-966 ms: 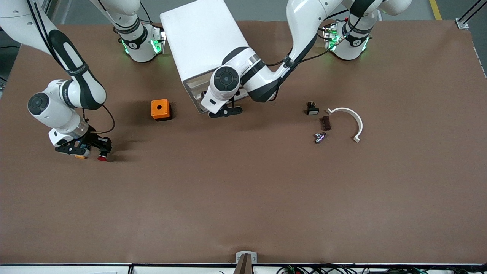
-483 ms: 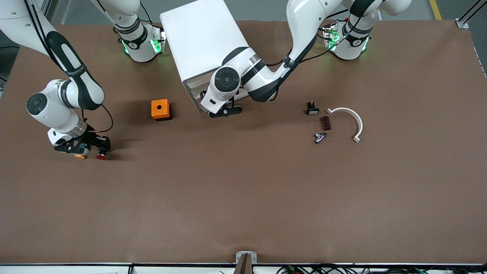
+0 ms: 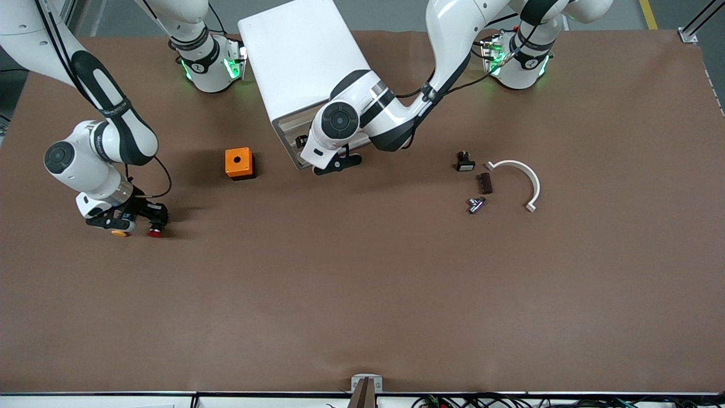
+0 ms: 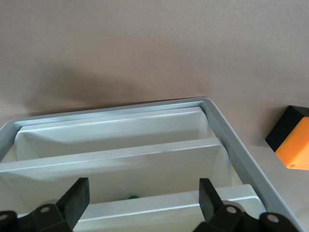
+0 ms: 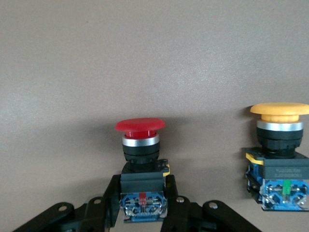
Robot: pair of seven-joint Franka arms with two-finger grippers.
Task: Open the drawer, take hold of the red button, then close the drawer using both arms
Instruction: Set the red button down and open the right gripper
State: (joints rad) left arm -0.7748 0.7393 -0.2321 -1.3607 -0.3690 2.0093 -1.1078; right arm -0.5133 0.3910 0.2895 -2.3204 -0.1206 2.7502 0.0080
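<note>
The red-capped button (image 5: 140,126) has a dark body with a blue base, and my right gripper (image 5: 143,193) is shut on that body. In the front view the right gripper (image 3: 150,221) is low over the table at the right arm's end, with the button's red cap (image 3: 154,232) pointing toward the camera. The white cabinet (image 3: 300,51) stands between the arm bases. My left gripper (image 3: 337,163) is open at the cabinet's drawer fronts. In the left wrist view its fingers (image 4: 77,197) straddle one drawer (image 4: 164,209), with a small green thing showing inside.
A yellow-capped button (image 3: 119,233) lies beside the red one and shows in the right wrist view (image 5: 280,145). An orange box with a hole (image 3: 238,162) sits near the cabinet. A black switch (image 3: 465,162), a brown block (image 3: 485,183), a metal piece (image 3: 476,204) and a white curved piece (image 3: 524,175) lie toward the left arm's end.
My right gripper has shifted slightly with the red button in it. My left gripper has edged a little closer to the cabinet's drawer fronts.
</note>
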